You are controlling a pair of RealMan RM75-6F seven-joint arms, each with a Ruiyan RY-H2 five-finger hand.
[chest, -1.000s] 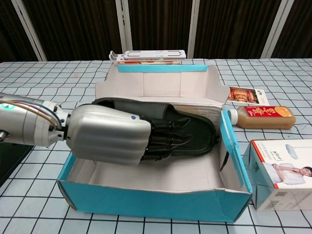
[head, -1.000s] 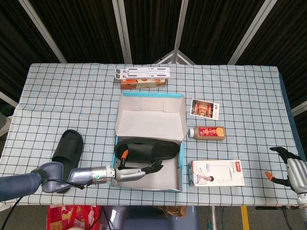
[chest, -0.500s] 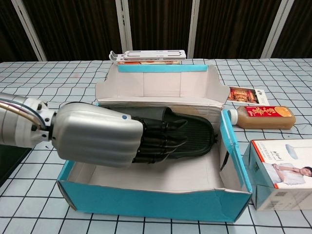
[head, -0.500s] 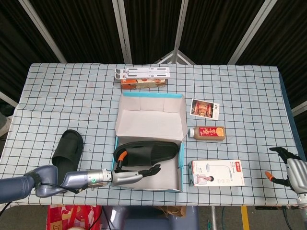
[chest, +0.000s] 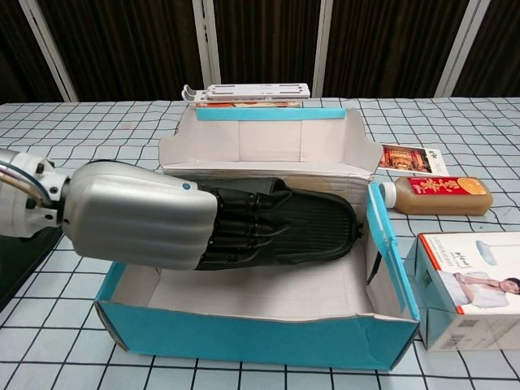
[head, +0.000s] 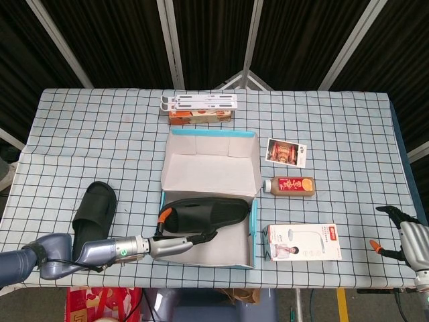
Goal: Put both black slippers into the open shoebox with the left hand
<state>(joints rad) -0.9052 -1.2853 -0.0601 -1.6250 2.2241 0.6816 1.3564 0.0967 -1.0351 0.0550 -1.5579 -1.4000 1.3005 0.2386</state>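
One black slipper (head: 204, 213) (chest: 313, 231) lies inside the open blue-and-white shoebox (head: 209, 136) (chest: 244, 340), toward its far side. My left hand (head: 175, 243) (chest: 138, 215) reaches over the box's left near corner. Its dark fingers (chest: 244, 236) lie stretched flat over the slipper's near side, gripping nothing that I can see. The other black slipper (head: 94, 206) rests on the checked cloth left of the box. Out at the table's right near corner, my right hand (head: 405, 236) hangs with fingers apart and empty.
Right of the box lie a picture card (head: 286, 151) (chest: 410, 158), a brown bottle (head: 289, 185) (chest: 435, 195) on its side and a white carton (head: 305, 241) (chest: 467, 288). Behind the box a white folding stand (head: 200, 102) sits on an orange box (head: 200, 118).
My left hand has drawn back to the left, still over the box. Its fingers have straightened. The slipper has settled flat in the box. My right hand has not moved.
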